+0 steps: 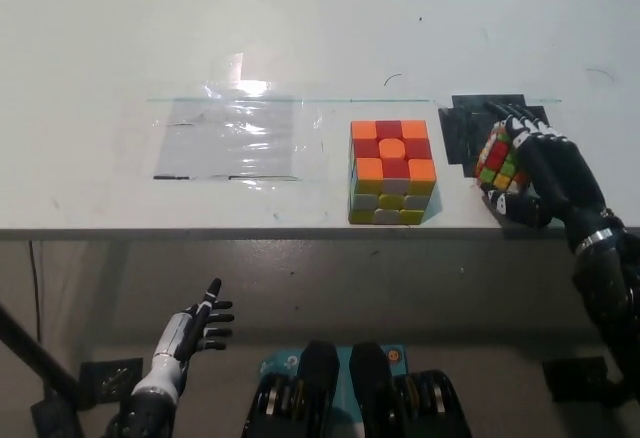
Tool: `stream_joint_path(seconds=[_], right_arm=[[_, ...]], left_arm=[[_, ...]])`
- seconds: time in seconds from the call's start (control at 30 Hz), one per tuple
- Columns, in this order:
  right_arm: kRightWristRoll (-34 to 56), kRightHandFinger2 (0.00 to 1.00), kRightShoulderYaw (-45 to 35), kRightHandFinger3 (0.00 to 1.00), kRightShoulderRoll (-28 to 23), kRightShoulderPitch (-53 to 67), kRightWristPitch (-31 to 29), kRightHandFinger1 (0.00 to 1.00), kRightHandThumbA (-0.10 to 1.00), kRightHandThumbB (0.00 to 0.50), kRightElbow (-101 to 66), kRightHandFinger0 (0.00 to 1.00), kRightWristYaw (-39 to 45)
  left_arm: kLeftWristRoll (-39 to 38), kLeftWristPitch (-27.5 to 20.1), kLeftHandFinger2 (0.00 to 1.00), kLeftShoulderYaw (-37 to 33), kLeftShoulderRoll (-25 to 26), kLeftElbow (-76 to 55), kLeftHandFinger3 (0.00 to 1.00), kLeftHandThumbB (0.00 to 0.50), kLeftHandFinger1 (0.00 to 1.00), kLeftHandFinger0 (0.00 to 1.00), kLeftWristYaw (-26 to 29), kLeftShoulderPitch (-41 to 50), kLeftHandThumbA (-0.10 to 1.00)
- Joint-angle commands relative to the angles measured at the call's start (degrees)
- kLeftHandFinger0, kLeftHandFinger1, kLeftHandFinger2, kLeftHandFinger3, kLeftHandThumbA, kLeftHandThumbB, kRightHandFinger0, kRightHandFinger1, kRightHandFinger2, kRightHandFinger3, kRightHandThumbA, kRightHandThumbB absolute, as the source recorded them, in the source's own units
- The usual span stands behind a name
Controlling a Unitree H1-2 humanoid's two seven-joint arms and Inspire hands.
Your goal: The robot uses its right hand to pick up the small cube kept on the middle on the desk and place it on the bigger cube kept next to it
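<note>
White left hand (190, 335) rests low at the left, below the desk edge, with its fingers spread and holding nothing. At the front edge of the white desk (300, 28), on the right, the black right hand (540, 178) is grasping the small cube (498, 163); the fingers wrap around it from the right side and from below, and the cube is tilted. Just behind this hand lies a black tape patch (470, 123). The bigger cube (391, 171) stands left of the small cube, apart from it, with its orange and red top face free. Farther left lies a clear plastic sheet (235, 138), flat on the desk.
</note>
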Motion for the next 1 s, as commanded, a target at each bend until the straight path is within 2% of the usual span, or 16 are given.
stream_joint_path(seconds=[0.0,0.1,0.33,0.47,0.53,0.57,0.6,0.67,0.7,0.73,0.77,0.8,0.83,0.87,0.9,0.97], right_arm=[[-2.0,1.00,1.6,1.00,-0.5,-1.2,1.1,1.00,0.69,0.496,2.1,0.80,2.2],[-2.5,1.00,1.9,1.00,-0.2,-1.4,1.0,1.00,0.72,0.500,3.0,0.80,1.6],[-2.7,1.00,2.0,1.00,0.2,-2.3,1.9,1.00,0.65,0.487,4.3,0.80,1.8],[-1.0,1.00,1.3,1.00,0.5,-2.6,0.5,1.00,0.45,0.459,4.9,0.81,1.6],[-0.9,1.00,1.3,1.00,0.7,-2.8,0.1,1.00,0.43,0.453,5.4,0.79,1.3],[-0.6,1.00,1.0,1.00,0.9,-2.9,-1.7,1.00,0.33,0.417,6.4,0.76,-0.4],[-1.5,1.00,1.3,1.00,0.9,-3.0,-1.8,1.00,0.32,0.393,6.5,0.71,-1.4],[-2.9,1.00,1.8,1.00,1.0,-3.4,-2.7,0.84,0.32,0.366,7.4,0.53,-3.6],[-3.0,0.74,1.8,1.00,1.2,-3.7,-3.2,0.56,0.29,0.345,7.9,0.29,-4.5],[-3.1,0.40,1.8,1.00,1.2,-3.9,-4.3,0.22,0.20,0.332,8.3,0.05,-5.6],[-3.3,0.32,1.9,1.00,1.3,-4.1,-6.0,0.12,0.17,0.324,8.9,0.00,-7.3],[-3.8,0.17,2.2,0.92,1.3,-4.4,-7.2,0.00,0.10,0.290,9.8,0.00,-8.7],[-4.7,0.10,2.8,0.90,1.1,-4.6,-8.1,0.00,-0.09,0.118,10.0,0.00,-9.8],[-5.4,0.08,3.2,0.88,1.1,-4.9,-8.8,0.00,-0.10,0.029,10.8,0.00,-10.8],[-5.5,0.09,3.5,0.80,0.9,-5.0,-9.1,0.00,-0.10,0.001,10.8,0.00,-10.5],[-5.7,0.11,3.9,0.67,0.6,-5.0,-9.4,0.00,-0.10,0.000,10.5,0.00,-10.5]], left_arm=[[0.7,-1.2,0.66,-0.4,1.1,-0.2,0.67,0.123,0.61,0.63,-0.1,-2.3,0.93],[0.7,-1.2,0.66,-0.5,1.2,-0.2,0.68,0.116,0.61,0.63,-0.2,-2.4,0.93],[0.2,-1.2,0.70,-0.3,1.3,0.4,0.69,0.107,0.63,0.66,-0.7,-3.3,0.92],[0.2,-1.0,0.70,-0.3,1.4,0.1,0.68,0.118,0.63,0.65,-0.8,-3.5,0.93],[0.7,-1.2,0.72,-0.6,1.6,0.2,0.70,0.129,0.64,0.64,-0.5,-3.6,0.94],[0.5,-1.3,0.72,-0.6,1.5,0.3,0.70,0.115,0.64,0.64,-0.8,-3.7,0.94],[0.2,-1.5,0.71,-0.5,1.5,0.2,0.69,0.107,0.63,0.64,-1.0,-3.6,0.94],[0.2,-1.8,0.70,-0.4,1.6,0.6,0.70,0.114,0.62,0.63,-1.0,-3.8,0.93],[-0.2,-1.8,0.69,-0.1,1.5,0.7,0.69,0.110,0.61,0.62,-1.1,-3.9,0.92],[-0.3,-1.7,0.69,-0.1,1.5,0.7,0.69,0.120,0.61,0.62,-1.1,-4.0,0.91],[-0.3,-1.6,0.69,0.0,1.4,0.8,0.69,0.122,0.61,0.62,-1.2,-4.0,0.91],[-0.3,-1.7,0.69,0.0,1.4,0.9,0.69,0.117,0.61,0.62,-1.0,-4.1,0.91],[0.1,-1.1,0.72,-0.2,1.6,0.7,0.71,0.116,0.64,0.64,-0.9,-4.3,0.91],[0.2,-1.1,0.72,-0.3,1.6,0.6,0.71,0.111,0.64,0.63,-0.9,-4.3,0.91],[0.2,-1.7,0.72,-0.4,1.7,1.1,0.70,0.119,0.63,0.63,-0.9,-4.4,0.92],[0.2,-2.0,0.71,-0.3,1.7,1.5,0.70,0.124,0.63,0.62,-0.9,-4.5,0.92]])
